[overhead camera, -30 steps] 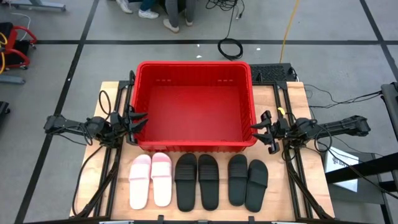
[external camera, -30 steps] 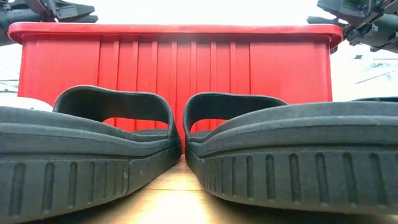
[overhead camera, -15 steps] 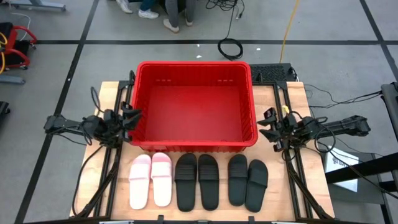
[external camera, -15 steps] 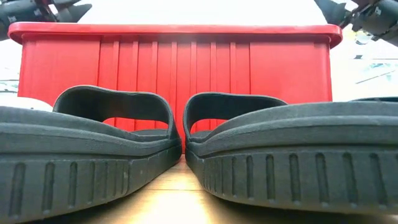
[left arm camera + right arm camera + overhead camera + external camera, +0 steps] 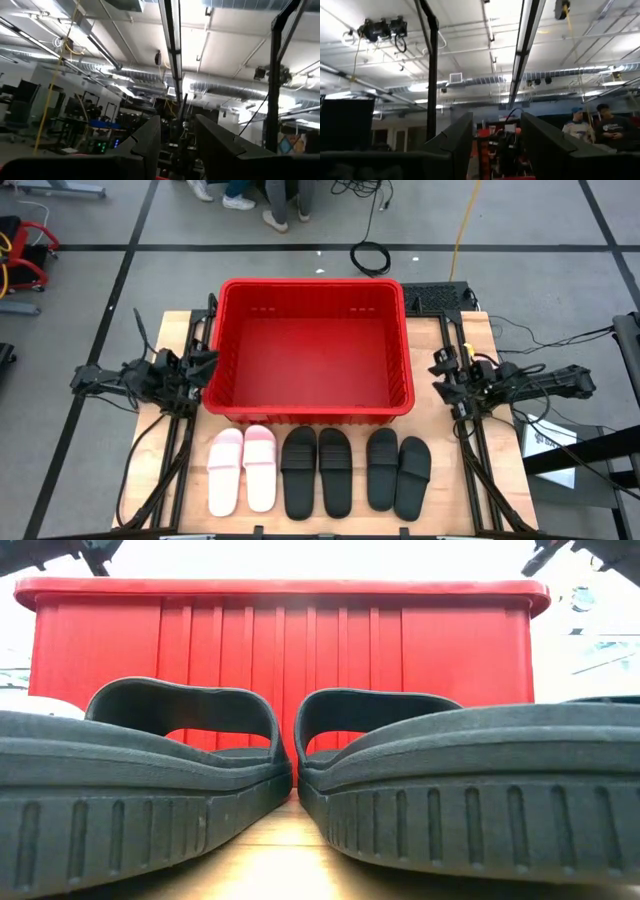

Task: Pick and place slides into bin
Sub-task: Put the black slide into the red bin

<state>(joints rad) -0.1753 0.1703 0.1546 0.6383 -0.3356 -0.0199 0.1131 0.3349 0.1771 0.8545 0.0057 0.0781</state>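
Flanking the bin (image 5: 310, 350), the left pincer (image 5: 205, 362) and the right pincer (image 5: 441, 376) are each seen with fingers parted by a clear gap and with nothing held between them; the left wrist view shows its fingers (image 5: 150, 137) spread against the ceiling, and the right wrist view shows the same of its fingers (image 5: 457, 135). Both pincers are raised beside the bin's side walls, pointed toward the room rather than the surface (image 5: 470, 490). Nothing is seen inside the bin. The slides are laid in a row just in front of its near wall: the pink pair (image 5: 242, 468) toward the left arm, a black pair (image 5: 317, 470) in the middle, and another black pair (image 5: 398, 470) toward the right arm. Each slide is judged to be light, foam-like and somewhat springy, with a ribbed sole that should not slip; the wide strap, arched clear of the footbed, is judged the best place to be gripped, since a finger can be passed beneath it. Compared with a second ago, both pincers have been drawn back from the bin's near corners and tilted upward, so that only their tips are caught in the low view; the slides and bin have not been moved.
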